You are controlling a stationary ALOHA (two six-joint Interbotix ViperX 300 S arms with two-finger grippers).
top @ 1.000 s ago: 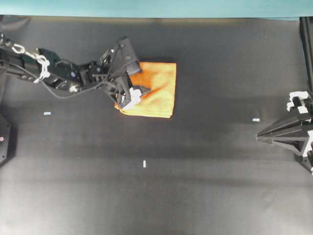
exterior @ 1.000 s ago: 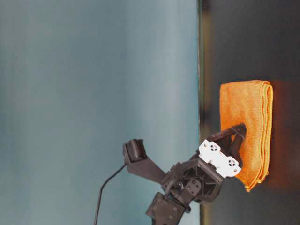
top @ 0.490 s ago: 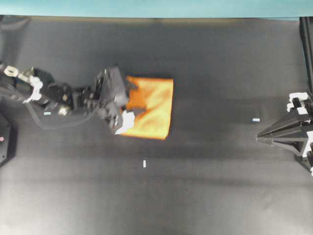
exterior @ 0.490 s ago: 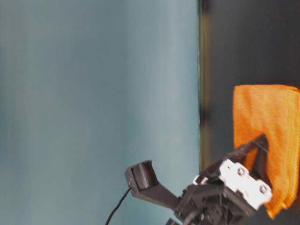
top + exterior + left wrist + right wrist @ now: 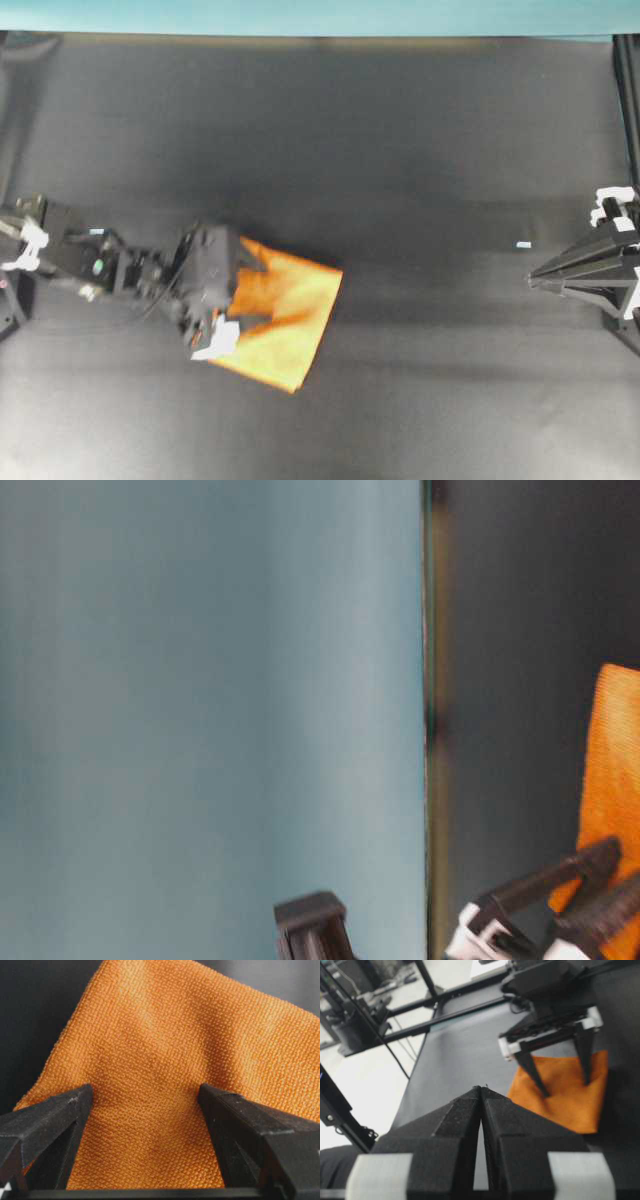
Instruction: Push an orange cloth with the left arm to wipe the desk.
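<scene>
Wrist view: we see the left gripper spread wide, both fingers planted on the orange cloth, pressing, not pinching. Overhead, the cloth sits lower left of centre on the desk, skewed. Wipe looks mid-stroke; most of the surface left uncovered, we judge. Far right edge, right gripper closed, idle

The orange cloth lies flat on the black desk, left of centre and toward the near edge, turned at a slant. The left arm reaches in from the left, and its gripper presses 2 spread fingers down onto the cloth's left part, wrinkling it slightly.
</scene>
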